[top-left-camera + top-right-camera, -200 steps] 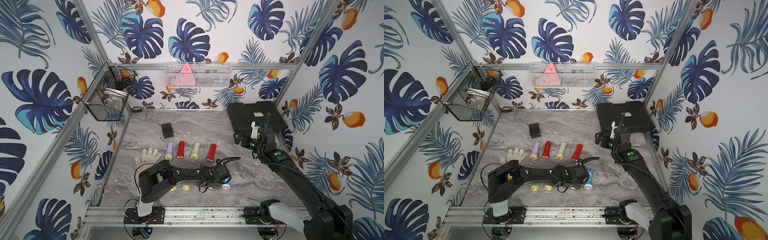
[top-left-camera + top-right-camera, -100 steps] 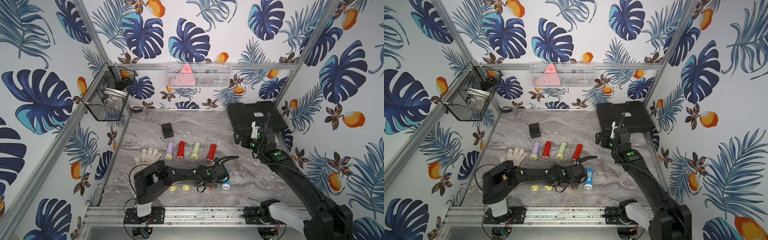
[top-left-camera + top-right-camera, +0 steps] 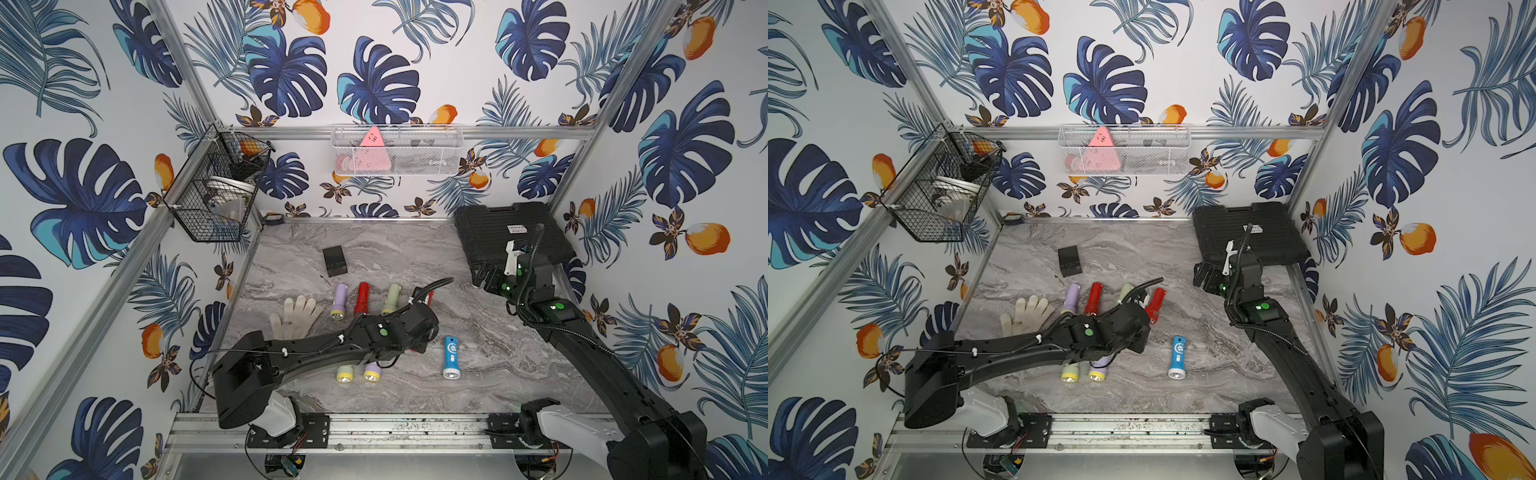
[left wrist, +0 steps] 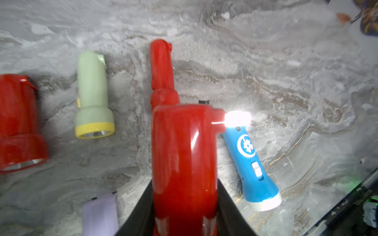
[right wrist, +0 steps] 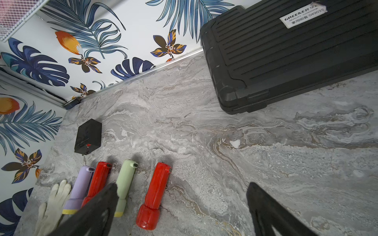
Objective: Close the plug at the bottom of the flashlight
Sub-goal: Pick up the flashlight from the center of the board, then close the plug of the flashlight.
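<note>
Only legible text: white sticker point(image 5: 302, 15) on the black case point(image 5: 286, 57), legible only in the right wrist view, reads "GREENER" and "家用组套 049039"; blue flashlight point(image 4: 251, 163) carries a white round gear emblem, no letters.

Both top views are bright, even and sharp. The left wrist view is blurred, with streak highlights on the red flashlight point(image 4: 184, 163) and blown-out glare at one end of the blue flashlight point(image 4: 250, 163).
</note>
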{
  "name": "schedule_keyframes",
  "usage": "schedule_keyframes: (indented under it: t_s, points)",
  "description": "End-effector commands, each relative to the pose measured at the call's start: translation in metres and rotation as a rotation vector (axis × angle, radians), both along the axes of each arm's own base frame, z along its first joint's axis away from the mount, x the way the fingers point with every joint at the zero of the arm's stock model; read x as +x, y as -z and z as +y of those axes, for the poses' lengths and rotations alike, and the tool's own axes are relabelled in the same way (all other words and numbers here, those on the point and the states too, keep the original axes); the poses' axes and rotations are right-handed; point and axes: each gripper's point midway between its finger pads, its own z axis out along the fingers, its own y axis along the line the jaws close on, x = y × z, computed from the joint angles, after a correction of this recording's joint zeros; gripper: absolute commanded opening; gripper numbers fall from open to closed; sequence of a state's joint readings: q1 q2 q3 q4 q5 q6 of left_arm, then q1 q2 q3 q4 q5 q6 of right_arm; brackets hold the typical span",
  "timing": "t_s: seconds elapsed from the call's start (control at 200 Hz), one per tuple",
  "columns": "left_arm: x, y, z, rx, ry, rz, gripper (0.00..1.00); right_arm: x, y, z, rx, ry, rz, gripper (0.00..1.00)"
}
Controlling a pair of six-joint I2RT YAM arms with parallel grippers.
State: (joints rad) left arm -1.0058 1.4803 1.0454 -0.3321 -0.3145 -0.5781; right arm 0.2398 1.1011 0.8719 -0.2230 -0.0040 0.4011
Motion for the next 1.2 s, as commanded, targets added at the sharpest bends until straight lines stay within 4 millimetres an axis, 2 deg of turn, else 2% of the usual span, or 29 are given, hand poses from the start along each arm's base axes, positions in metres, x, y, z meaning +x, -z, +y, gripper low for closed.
schedule_keyframes:
  t_s: [0.0,0.135,0.275,0.365,0.48,0.575,0.736,0.781,0.891,1.061,1.191]
  points:
    - [0.017,-0.040,0.005,-0.054,0.035,-0.155,0.00,0.000,-0.008,0.003,-0.001,-0.029,-0.017,1.00]
    - [0.033,-0.084,0.025,-0.061,0.036,-0.335,0.00,-0.001,-0.020,0.016,0.039,-0.095,-0.045,1.00]
    - [0.033,-0.124,0.030,-0.104,0.108,-0.510,0.00,-0.004,-0.036,0.036,0.080,-0.211,-0.077,1.00]
    - [0.035,-0.141,0.035,-0.193,0.135,-0.547,0.00,-0.006,-0.046,0.049,0.113,-0.288,-0.091,1.00]
    - [0.036,-0.148,0.038,-0.304,0.204,-0.555,0.00,-0.011,-0.060,0.067,0.165,-0.395,-0.098,1.00]
    - [0.031,-0.150,0.040,-0.329,0.245,-0.575,0.00,-0.019,-0.074,0.084,0.213,-0.508,-0.117,0.99]
    - [0.000,-0.157,0.034,-0.434,0.447,-0.657,0.00,-0.036,-0.097,0.107,0.284,-0.681,-0.154,0.97]
    - [-0.009,-0.165,0.035,-0.494,0.499,-0.697,0.00,-0.041,-0.103,0.113,0.301,-0.725,-0.170,0.96]
    - [-0.022,-0.171,0.038,-0.594,0.588,-0.703,0.00,-0.058,-0.118,0.128,0.324,-0.832,-0.204,0.95]
    - [-0.040,-0.165,0.036,-0.669,0.713,-0.712,0.00,-0.091,-0.130,0.159,0.323,-1.014,-0.236,0.92]
    - [-0.051,-0.163,0.036,-0.720,0.783,-0.735,0.00,-0.109,-0.131,0.179,0.291,-1.090,-0.250,0.91]
